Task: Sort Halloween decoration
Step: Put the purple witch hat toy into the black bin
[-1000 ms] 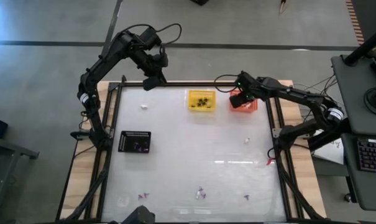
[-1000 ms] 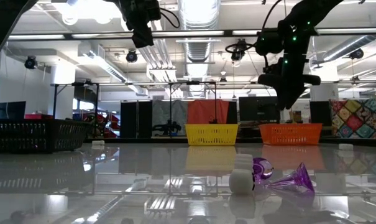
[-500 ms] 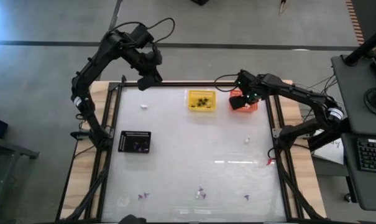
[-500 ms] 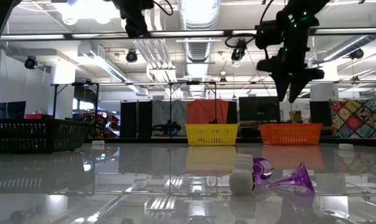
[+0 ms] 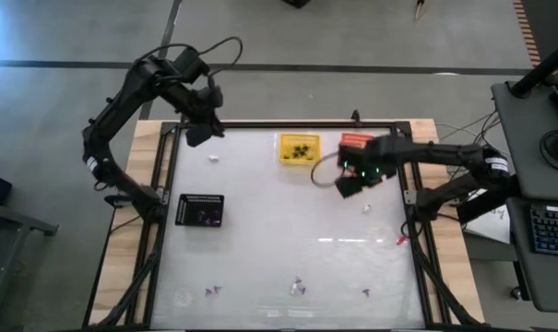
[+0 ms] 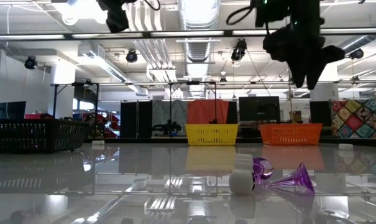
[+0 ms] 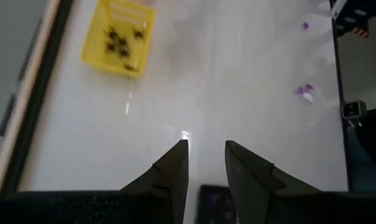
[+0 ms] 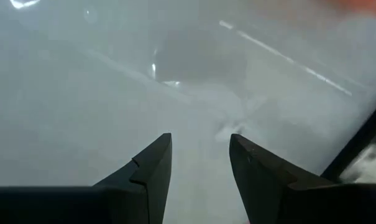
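Along the table's far edge sit the yellow basket (image 5: 299, 148) and orange basket (image 5: 356, 141); the black basket (image 5: 201, 210) lies near the left side.

Progress: yellow basket holds several black spiders (image 7: 120, 45), so that group looks largely sorted. Black basket shows a few purple bits inside. Orange basket's contents cannot be made out.

Left to do: loose trinkets are scattered on the white table (image 5: 279, 231). Purple pieces (image 5: 300, 285) lie near the front edge, with more at front left and front right. One white piece (image 5: 214, 158) lies near the far left corner, another white piece (image 5: 367, 208) toward the right side. Low view shows a white lump (image 6: 241, 179) touching a purple cone-shaped piece (image 6: 286, 178) close to the camera. Judgement: roughly midway, several pickups remain.

Right gripper (image 5: 348, 185) hangs above the table just in front of the orange basket, jaws spread, nothing between them in its wrist view (image 8: 199, 163). Left gripper (image 5: 197, 135) is raised over the far left corner, jaws parted with a narrow gap and empty (image 7: 205, 165).

Hard to read: right wrist view is hazy; bare table, a faint speck, an orange blur and the dark table frame show. Trinket shapes from overhead are too small to identify.
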Controlling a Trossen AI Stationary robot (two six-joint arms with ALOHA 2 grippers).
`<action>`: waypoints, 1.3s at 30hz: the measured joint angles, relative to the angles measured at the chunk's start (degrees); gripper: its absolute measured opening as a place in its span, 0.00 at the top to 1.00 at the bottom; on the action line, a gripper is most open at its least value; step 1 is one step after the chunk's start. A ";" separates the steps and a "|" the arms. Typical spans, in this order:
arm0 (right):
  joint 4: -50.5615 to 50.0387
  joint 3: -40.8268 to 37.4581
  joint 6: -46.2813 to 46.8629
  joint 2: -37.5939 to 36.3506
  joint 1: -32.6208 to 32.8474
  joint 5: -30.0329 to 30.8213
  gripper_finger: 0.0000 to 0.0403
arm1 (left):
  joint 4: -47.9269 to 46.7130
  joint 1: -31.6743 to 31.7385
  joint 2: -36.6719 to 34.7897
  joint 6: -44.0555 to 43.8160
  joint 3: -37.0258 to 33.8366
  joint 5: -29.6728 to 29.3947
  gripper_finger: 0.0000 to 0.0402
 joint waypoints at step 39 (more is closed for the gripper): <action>18.06 8.62 81.42 25.43 59.59 0.97 0.62 | 11.08 -0.02 -17.71 -1.07 -25.48 0.22 0.78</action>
